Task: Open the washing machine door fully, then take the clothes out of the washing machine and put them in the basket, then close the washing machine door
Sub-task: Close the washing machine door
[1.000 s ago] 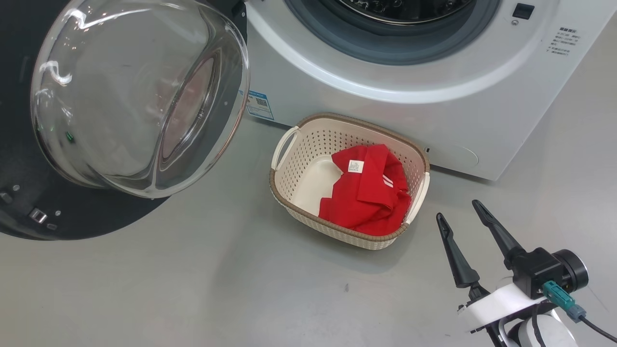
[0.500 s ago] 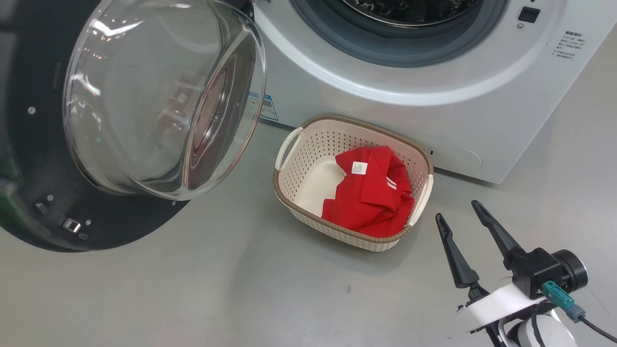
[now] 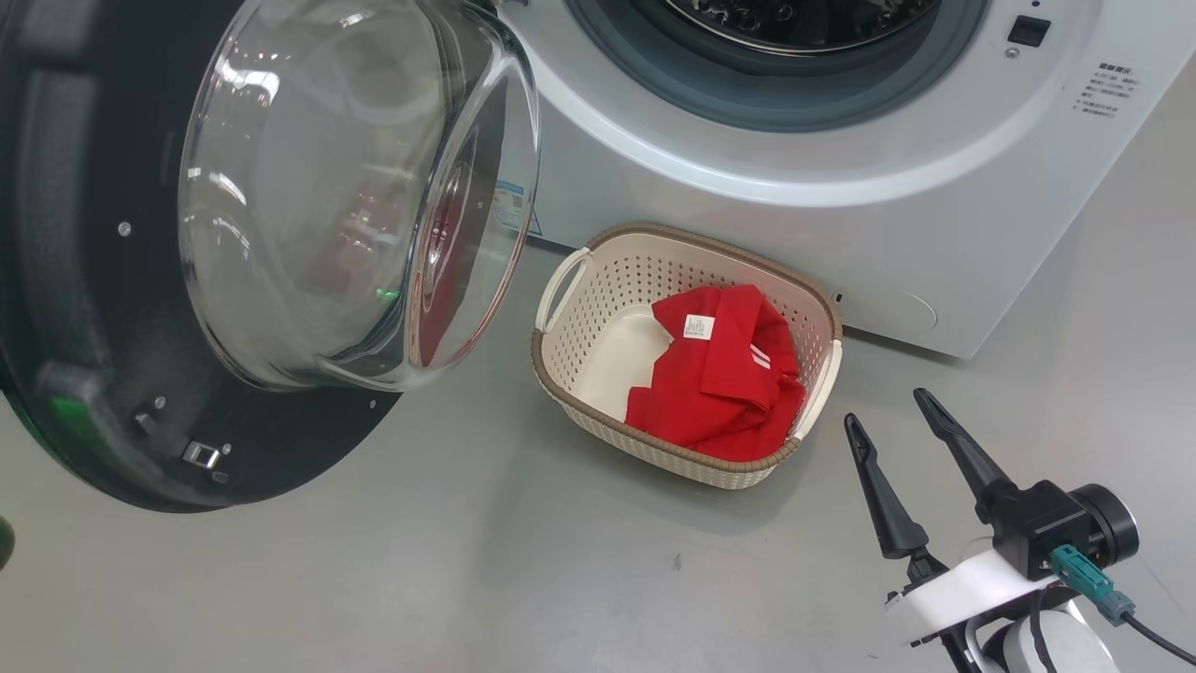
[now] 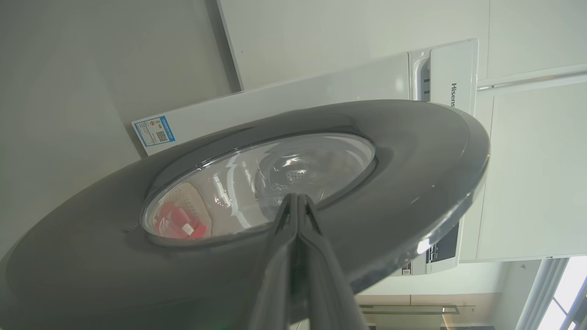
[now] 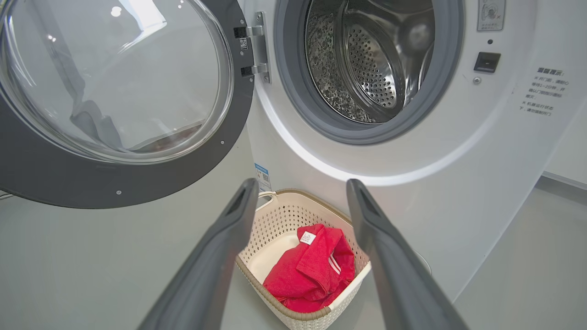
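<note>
One washing machine door (image 3: 280,243) stands swung open at 9 o'clock from the basket, its wide black rim around one bulging clear glass bowl. In the left wrist view the left gripper (image 4: 297,198) has its two dark fingers pressed flat together with nothing between them. Their tips lie over the lower edge of the door's outer window; whether they touch it cannot be told.

One cream basket (image 3: 598,280) with two white loop handles sits on the grey floor (image 3: 467,561), just in front of the machine. One piece of the clothes (image 3: 719,374), a red garment with one white tag and two white stripes, lies in its right half.

At 12 o'clock from the basket is the single washing machine (image 3: 841,215), its steel drum (image 5: 367,68) showing through the open mouth. At 4 o'clock from the basket the right gripper (image 3: 889,408) hangs above the floor, two fingers spread wide and holding nothing.
</note>
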Robot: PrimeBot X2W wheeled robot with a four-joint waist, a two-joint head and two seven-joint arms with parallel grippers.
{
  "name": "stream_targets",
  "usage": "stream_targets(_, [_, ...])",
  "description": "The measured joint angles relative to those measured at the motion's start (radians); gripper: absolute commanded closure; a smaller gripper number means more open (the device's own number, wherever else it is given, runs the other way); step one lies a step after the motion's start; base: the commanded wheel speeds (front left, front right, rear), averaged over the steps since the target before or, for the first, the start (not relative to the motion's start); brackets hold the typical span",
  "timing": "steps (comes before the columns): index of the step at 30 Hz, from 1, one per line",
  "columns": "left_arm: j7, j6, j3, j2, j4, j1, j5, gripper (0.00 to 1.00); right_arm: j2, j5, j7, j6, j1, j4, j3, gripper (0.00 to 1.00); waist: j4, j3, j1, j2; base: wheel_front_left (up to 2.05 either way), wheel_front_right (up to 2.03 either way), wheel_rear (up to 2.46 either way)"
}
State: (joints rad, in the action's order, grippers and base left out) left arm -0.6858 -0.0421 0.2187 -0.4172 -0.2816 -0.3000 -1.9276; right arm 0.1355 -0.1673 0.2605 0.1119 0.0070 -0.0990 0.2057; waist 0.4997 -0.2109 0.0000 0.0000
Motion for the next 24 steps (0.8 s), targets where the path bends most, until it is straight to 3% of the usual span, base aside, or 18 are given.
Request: stream_targets(24, [-0.116, -0.053, -0.044, 0.039, 0.151, 0.107, -0.039, 1.00, -0.020, -0.011, 0.000, -0.002, -0.044, 0.009, 0.001, 0.00, -0.061, -0.028, 0.0000, 0.0000, 0.00, 0.00, 0.00])
